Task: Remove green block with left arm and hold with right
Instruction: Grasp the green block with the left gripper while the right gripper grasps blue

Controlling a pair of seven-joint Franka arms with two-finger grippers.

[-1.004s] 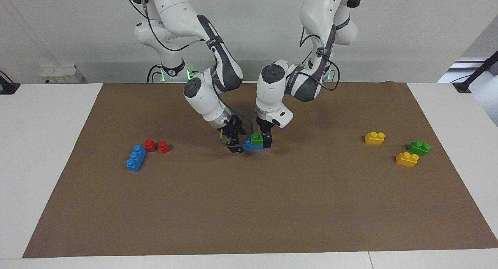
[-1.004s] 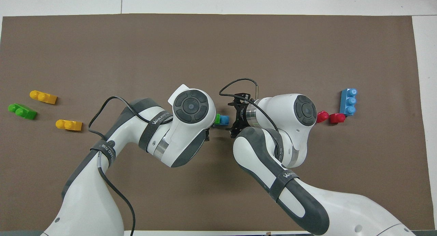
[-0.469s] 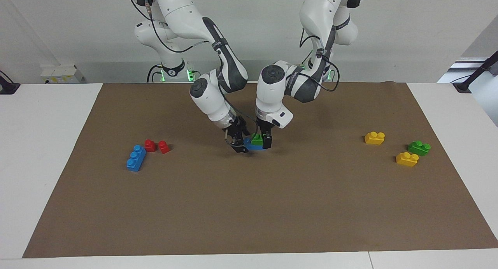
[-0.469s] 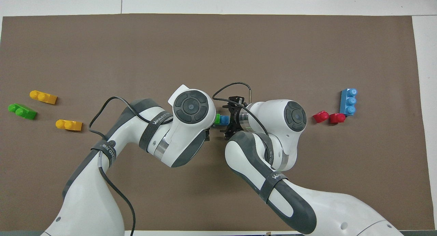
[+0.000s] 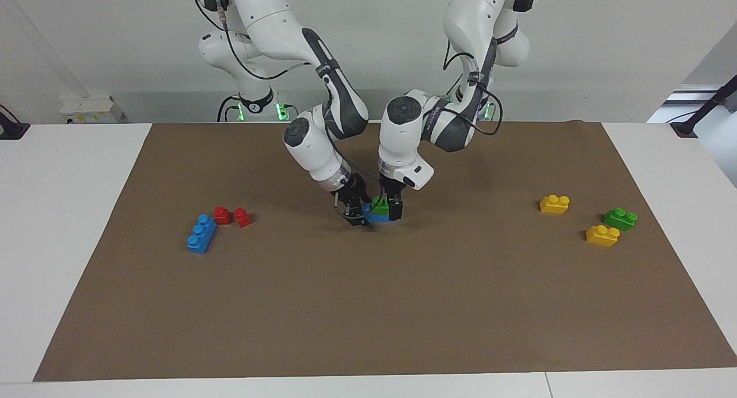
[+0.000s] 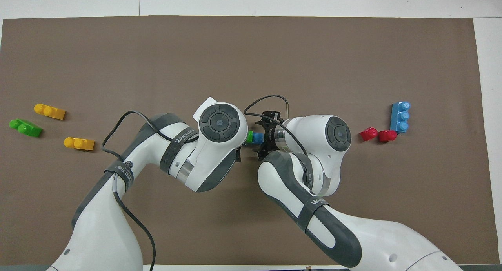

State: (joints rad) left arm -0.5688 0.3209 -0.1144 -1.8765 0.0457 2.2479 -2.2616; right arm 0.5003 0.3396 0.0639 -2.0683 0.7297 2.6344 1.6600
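Two grippers meet at the middle of the brown mat (image 5: 368, 306) on my tabletop (image 5: 69, 213). From the facing camera I see the green block (image 5: 379, 203) sitting on top of a blue brick (image 5: 377, 216) there, both on the mat. My left gripper (image 5: 393, 208) points straight down at the green block, with one black finger in front of it and the jaws wide open. My right gripper (image 5: 356, 212) comes in slanted at the end of the blue brick toward the right arm's side; I cannot tell how its jaws stand. In the overhead camera only a sliver of the green block (image 6: 249, 136) and blue brick (image 6: 257, 137) shows between the two wrists. Toward the right arm's end lie two red bricks (image 5: 232, 216) and a longer blue brick (image 5: 201, 233). Toward the left arm's end lie two yellow bricks (image 5: 554, 204) and a darker green brick (image 5: 620, 218).
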